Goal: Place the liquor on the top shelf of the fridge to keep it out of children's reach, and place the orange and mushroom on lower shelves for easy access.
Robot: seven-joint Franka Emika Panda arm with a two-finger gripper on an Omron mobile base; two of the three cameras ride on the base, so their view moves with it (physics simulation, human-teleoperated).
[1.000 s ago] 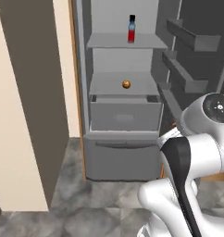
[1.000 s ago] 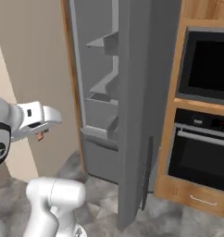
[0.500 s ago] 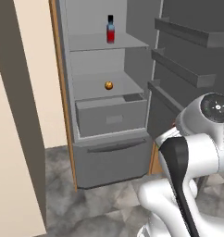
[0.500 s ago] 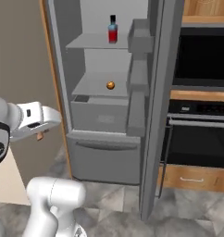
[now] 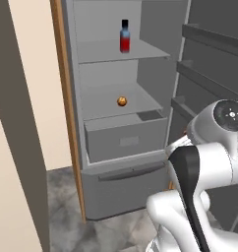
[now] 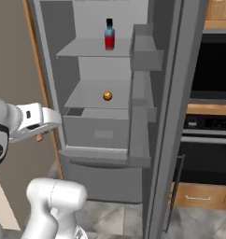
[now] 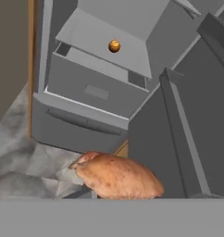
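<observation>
The mushroom [image 7: 117,178] is a smooth, lumpy thing, reddish brown with a pale bit on its left end. It sits low in the middle of the hand view, very close to the camera. The fingers are closed tight on it, though they are mostly hidden behind it. In the right base view a tiny brown bit [image 6: 39,137] of it peeks out under the white hand at the left of the frame.

The liquor [image 5: 124,36] is a small flat bottle, blue on top and red below, with a black cap. It stands upright on the top shelf [image 5: 140,50], a thin flat grey board, near the top middle of the left base view. The orange [image 5: 121,101] is a little round ball with a dark spot. It rests on a lower shelf [image 5: 140,106], one board down, in the middle of the frame. Just under that is a grey box drawer [image 5: 126,141], pulled out a little.

The fridge [image 5: 74,123] is tall, plain and grey, with a wood-brown side edge, and its door stands open.

The arm [image 5: 204,167] is white and shiny with dark joints. It is bent, with the hand held out in front of the fridge, away from the shelves, at about drawer height.
</observation>
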